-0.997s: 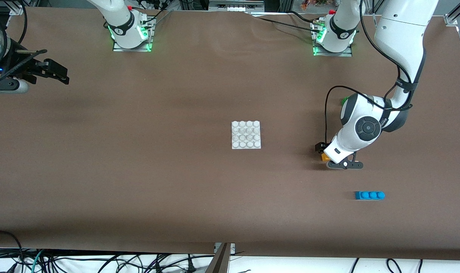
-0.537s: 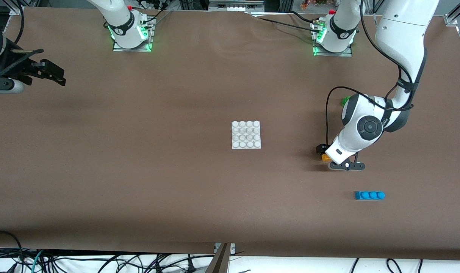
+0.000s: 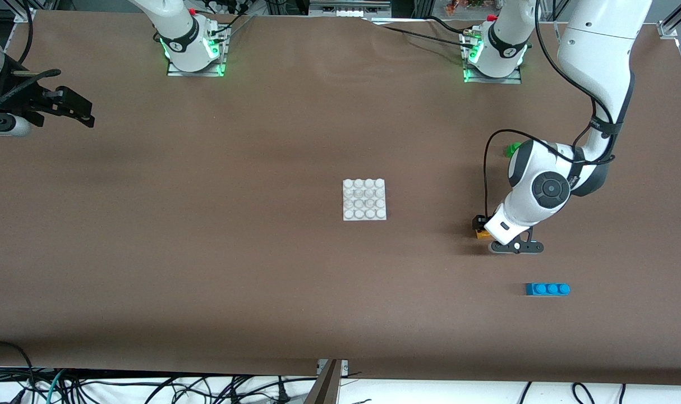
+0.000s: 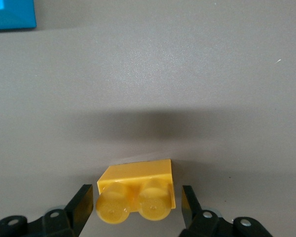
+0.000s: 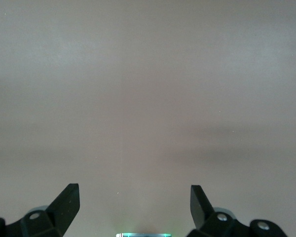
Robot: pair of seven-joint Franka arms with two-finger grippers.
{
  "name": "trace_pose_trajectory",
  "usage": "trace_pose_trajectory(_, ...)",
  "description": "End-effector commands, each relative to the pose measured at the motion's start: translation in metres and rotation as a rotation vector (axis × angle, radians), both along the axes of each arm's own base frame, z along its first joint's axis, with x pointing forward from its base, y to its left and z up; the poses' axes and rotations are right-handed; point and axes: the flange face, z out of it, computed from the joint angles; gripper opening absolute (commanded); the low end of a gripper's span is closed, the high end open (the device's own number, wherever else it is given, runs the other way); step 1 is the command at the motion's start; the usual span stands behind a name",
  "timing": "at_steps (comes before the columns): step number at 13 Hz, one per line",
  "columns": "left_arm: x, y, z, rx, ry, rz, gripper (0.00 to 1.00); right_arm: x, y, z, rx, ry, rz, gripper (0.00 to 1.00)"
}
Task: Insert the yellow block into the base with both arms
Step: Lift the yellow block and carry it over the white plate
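The yellow block [image 3: 480, 233] lies on the brown table toward the left arm's end, studs facing the left wrist camera [image 4: 137, 190]. My left gripper [image 3: 482, 229] is down at the table with the block between its fingers [image 4: 137, 208]. The fingers [image 4: 84, 207] stand close to the block's two ends with a thin gap on each side, so the gripper is open. The white studded base [image 3: 364, 199] sits mid-table, apart from the block. My right gripper [image 3: 74, 108] waits open over the right arm's end of the table, with only bare table between its fingertips [image 5: 135, 200].
A blue three-stud brick [image 3: 547, 289] lies nearer to the front camera than the yellow block and shows at a corner of the left wrist view [image 4: 12, 15]. A green brick [image 3: 511, 149] peeks out by the left arm's elbow.
The left gripper's fingers have narrowed around the yellow block, and its wrist shifted slightly. The right gripper drifted a little toward the table's edge. The block has not moved.
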Motion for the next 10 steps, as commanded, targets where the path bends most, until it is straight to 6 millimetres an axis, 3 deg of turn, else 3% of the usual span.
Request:
trace_pose_trajectory(1,0.003,0.001,-0.004,0.006,-0.011,0.007,0.62,0.003,-0.002,0.005,-0.015,-0.004,0.002,0.99)
trace_pose_trajectory(3,0.004,0.002,-0.002,0.007,-0.012,0.007,0.3,0.002,-0.006,0.003,-0.011,0.006,-0.004,0.99)
trace_pose_trajectory(4,0.004,0.002,0.0,0.008,-0.012,0.003,0.2,0.003,-0.006,0.003,-0.01,0.004,-0.009,0.99)
trace_pose_trajectory(7,0.012,-0.003,0.023,0.008,-0.026,0.005,0.19,0.002,-0.002,0.003,-0.013,0.004,-0.003,0.99)
trace_pose_trajectory(8,0.015,-0.012,0.038,0.017,-0.003,-0.006,0.19,0.003,-0.002,0.003,-0.013,0.003,-0.003,0.99)
trace_pose_trajectory(10,0.026,-0.053,0.077,0.025,0.044,-0.035,0.2,0.003,-0.002,0.003,-0.015,0.003,-0.003,0.99)
